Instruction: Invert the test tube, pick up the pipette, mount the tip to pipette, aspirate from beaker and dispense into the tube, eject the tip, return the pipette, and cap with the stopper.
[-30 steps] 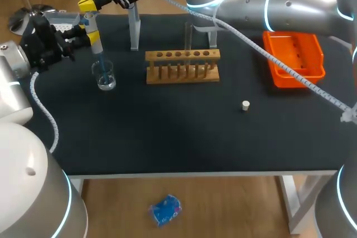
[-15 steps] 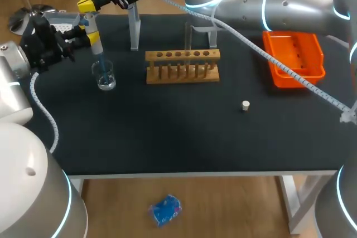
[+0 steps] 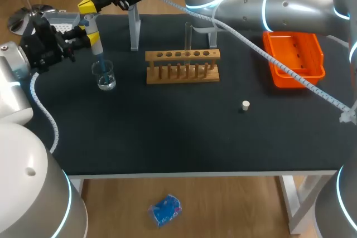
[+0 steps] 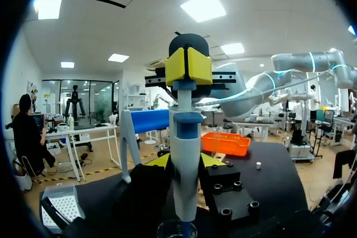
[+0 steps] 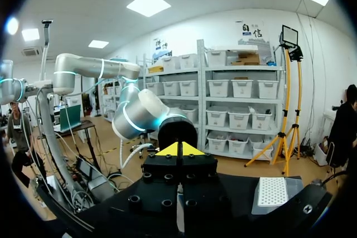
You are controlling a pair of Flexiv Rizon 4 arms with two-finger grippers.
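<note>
My left gripper (image 3: 89, 33) is shut on the white and blue pipette (image 3: 92, 24) and holds it upright at the table's far left. The pipette's tip (image 3: 99, 59) dips into the glass beaker (image 3: 105, 76). My right arm reaches across from the right. Its gripper (image 3: 86, 4) is shut, with the yellow tips resting on the pipette's top; the left wrist view shows the pipette (image 4: 185, 154) with the right gripper (image 4: 188, 66) on its top. A test tube (image 3: 188, 36) stands upright in the wooden rack (image 3: 183, 65). The white stopper (image 3: 245, 105) lies on the mat, right of the middle.
An orange tray (image 3: 294, 54) sits at the back right. The pipette stand (image 3: 134, 26) rises behind the rack, and a tip box (image 3: 61, 22) lies at the far left edge behind my left gripper. Dark mat (image 3: 178, 132) lies bare in front of the rack.
</note>
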